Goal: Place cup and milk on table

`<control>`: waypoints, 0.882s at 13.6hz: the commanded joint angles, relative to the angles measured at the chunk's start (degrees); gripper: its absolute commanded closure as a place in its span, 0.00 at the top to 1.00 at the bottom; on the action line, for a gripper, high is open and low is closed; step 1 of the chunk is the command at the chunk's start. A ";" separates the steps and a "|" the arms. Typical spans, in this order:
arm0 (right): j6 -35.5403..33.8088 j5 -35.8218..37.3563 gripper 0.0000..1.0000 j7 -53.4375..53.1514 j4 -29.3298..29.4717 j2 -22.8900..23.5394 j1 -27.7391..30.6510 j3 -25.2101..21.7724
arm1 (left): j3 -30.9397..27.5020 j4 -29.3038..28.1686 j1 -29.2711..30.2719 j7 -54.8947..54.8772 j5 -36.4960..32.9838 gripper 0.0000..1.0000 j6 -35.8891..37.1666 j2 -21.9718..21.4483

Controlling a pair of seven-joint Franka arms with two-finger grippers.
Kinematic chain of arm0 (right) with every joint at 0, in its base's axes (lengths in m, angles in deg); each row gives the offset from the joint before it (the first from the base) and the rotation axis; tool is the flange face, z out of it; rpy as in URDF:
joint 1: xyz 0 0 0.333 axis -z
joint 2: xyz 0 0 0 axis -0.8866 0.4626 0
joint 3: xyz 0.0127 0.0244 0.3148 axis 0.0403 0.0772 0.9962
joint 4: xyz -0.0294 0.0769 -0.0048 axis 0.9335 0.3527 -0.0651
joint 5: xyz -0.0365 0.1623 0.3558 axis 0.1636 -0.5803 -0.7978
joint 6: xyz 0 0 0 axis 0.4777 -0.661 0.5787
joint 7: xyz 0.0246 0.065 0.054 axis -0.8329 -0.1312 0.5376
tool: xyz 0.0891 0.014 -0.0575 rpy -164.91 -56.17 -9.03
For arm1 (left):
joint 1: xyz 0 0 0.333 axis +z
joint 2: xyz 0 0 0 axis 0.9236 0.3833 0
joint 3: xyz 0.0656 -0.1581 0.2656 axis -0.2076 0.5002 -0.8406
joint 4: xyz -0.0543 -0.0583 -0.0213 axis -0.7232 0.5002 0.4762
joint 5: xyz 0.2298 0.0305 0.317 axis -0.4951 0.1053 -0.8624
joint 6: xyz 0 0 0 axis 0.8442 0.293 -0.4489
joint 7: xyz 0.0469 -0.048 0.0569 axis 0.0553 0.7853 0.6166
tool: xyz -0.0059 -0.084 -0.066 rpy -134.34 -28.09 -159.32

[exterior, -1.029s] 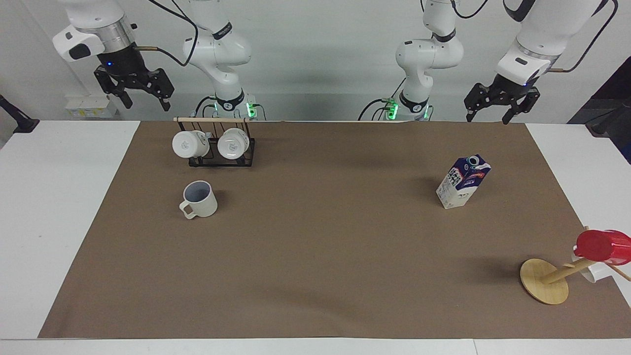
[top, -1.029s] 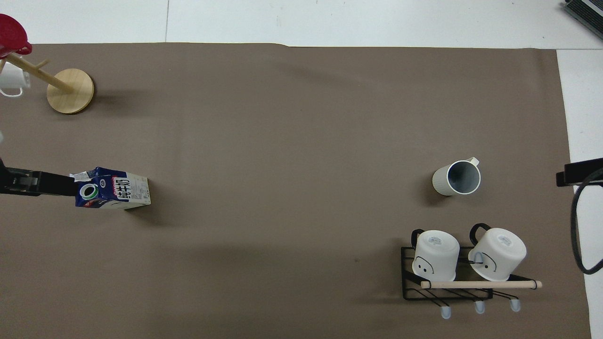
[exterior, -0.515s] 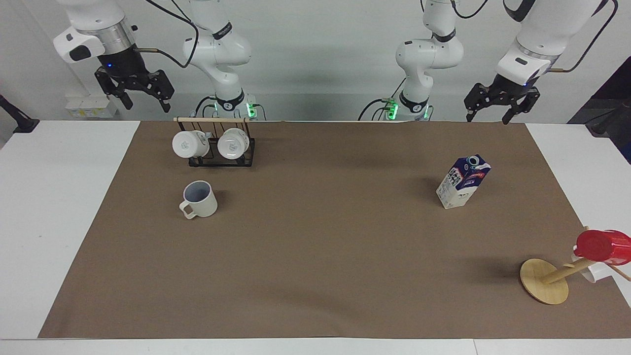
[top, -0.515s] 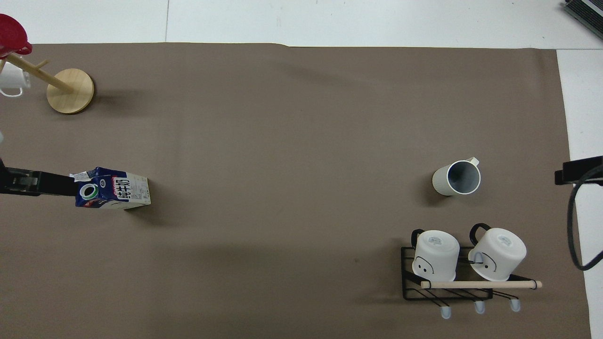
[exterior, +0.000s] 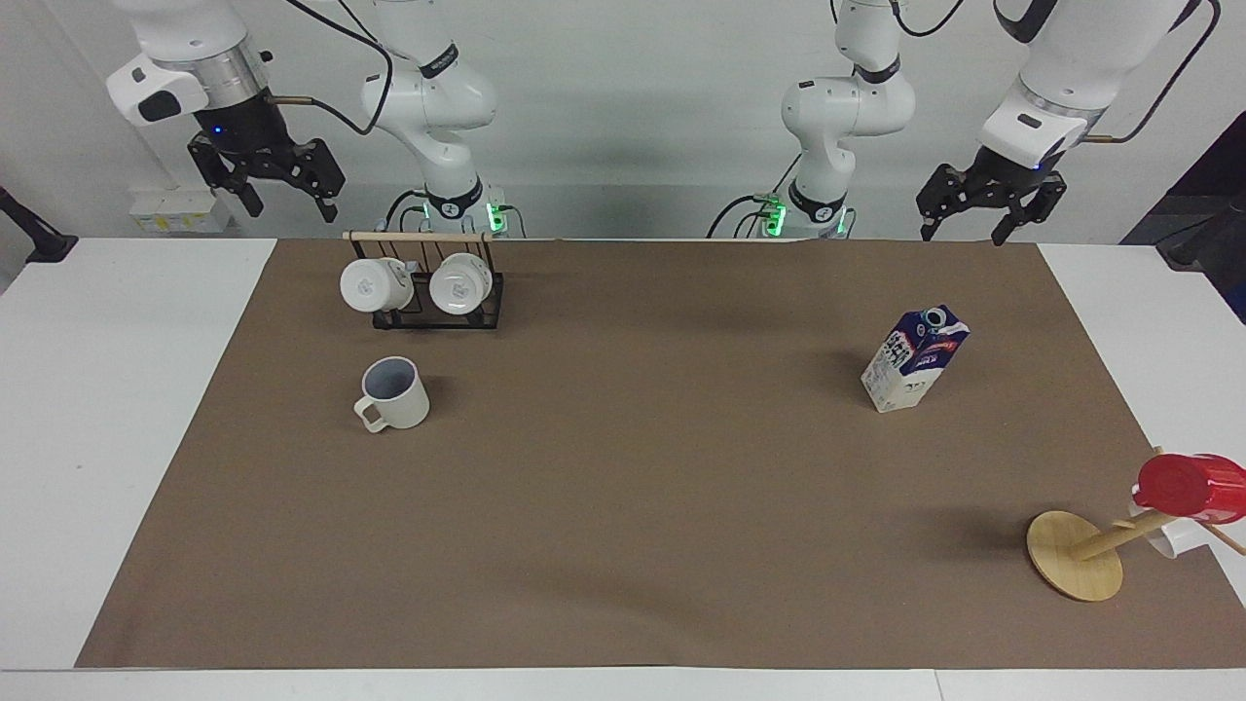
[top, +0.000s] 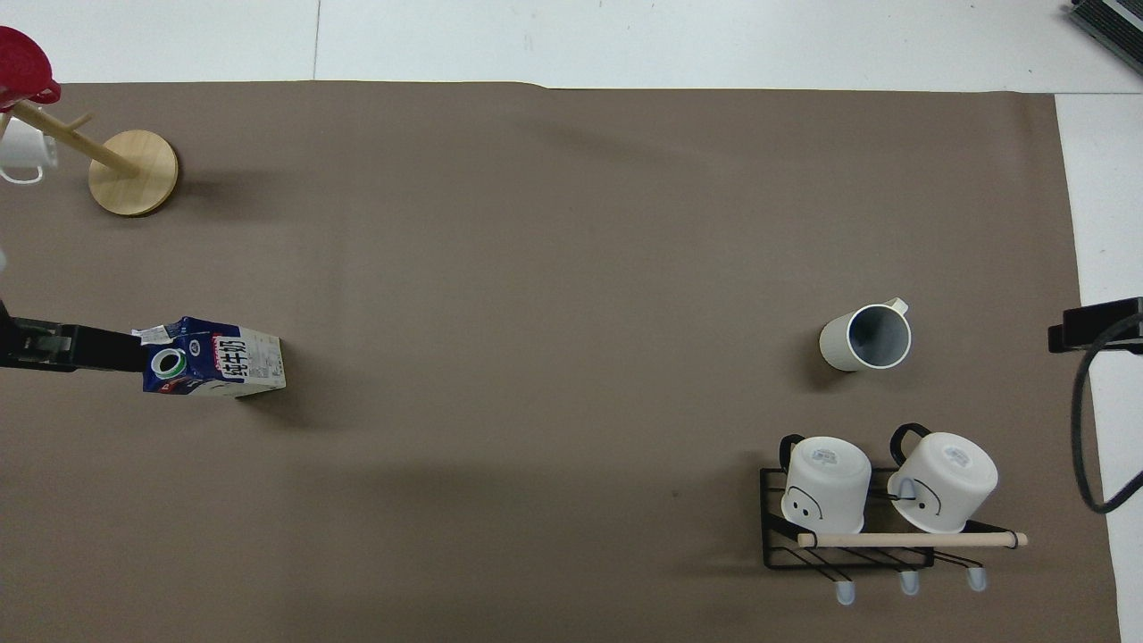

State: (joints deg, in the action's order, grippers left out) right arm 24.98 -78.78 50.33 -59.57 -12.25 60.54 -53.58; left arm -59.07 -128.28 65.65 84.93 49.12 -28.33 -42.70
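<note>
Cup (exterior: 393,393) stands upright on the brown sheet (exterior: 623,506) of the table (exterior: 97,409), toward the right arm's end, open mouth up, handle pointing away from the robots; nothing touches it

Just nearer the robots than the cup sits a black wire rack (exterior: 438,302) with a wooden bar on top, two white mugs (exterior: 375,284) lying tipped in it, bases facing the facing camera

Milk carton (exterior: 915,359) stands on the sheet toward the left arm's end, well apart from the cup, blue top with round cap up, free of any gripper

Farther from the robots than the milk, at the left arm's end, a wooden mug tree (exterior: 1076,555) with round base; red cup (exterior: 1190,487) hangs on it, a small white cup partly hidden beside it

Right gripper (exterior: 282,190) is raised high above the cup, jaws spread wide, holding nothing

Left gripper (exterior: 978,219) is raised high above the table, about as far from the robots as the milk, jaws also spread, empty

Both arms wait clear of the objects
</note>
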 commanded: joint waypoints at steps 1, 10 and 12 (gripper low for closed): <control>5.85 -0.08 1.00 -0.08 -5.95 -1.00 -1.42 0.38 | 0.41 1.01 0.68 0.37 -0.81 1.00 1.11 0.15; 24.13 -0.08 1.00 3.61 -20.12 3.99 -5.47 0.38 | 0.41 1.01 0.68 0.37 -0.81 1.00 1.11 0.15; 29.40 -0.08 1.00 4.05 -23.71 5.32 -5.82 0.38 | 0.41 1.01 0.68 0.37 -0.81 1.00 1.11 0.15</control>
State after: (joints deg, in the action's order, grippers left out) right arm 49.87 -78.82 52.73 -79.52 -7.10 54.84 -53.30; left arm -59.07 -128.28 65.65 84.93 49.12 -28.33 -42.70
